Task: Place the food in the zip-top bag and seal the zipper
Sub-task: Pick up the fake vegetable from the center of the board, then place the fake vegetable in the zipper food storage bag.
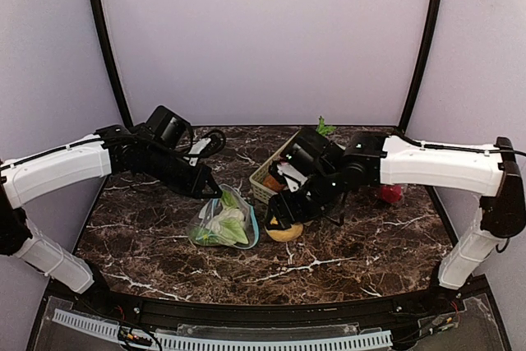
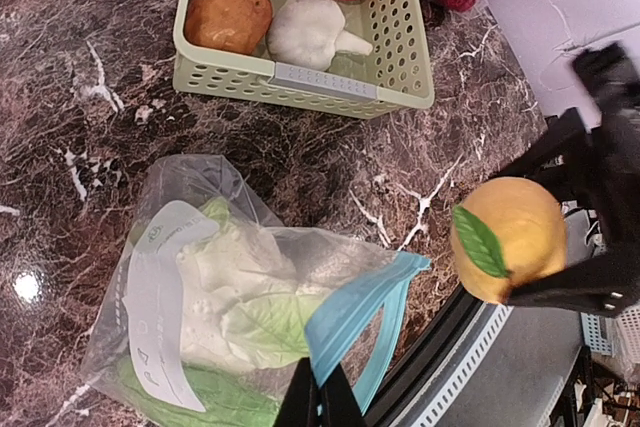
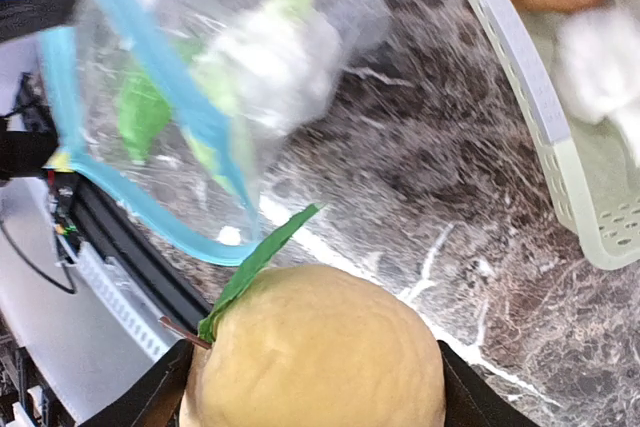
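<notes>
Dark marble tabletop (image 1: pixel 353 265) fills my feed. My left gripper (image 1: pixel 215 191) is pinched together on the blue zipper rim (image 2: pixel 355 312) of the zip-top bag (image 2: pixel 190 182), which has a Chinese cabbage inside. My right gripper (image 1: pixel 279 219) is clamped on a toy orange (image 3: pixel 320 357) with a green leaf, just beside the bag's mouth. A toy potato (image 2: pixel 228 12) lies in the lattice basket (image 2: pixel 330 82) nearby.
</notes>
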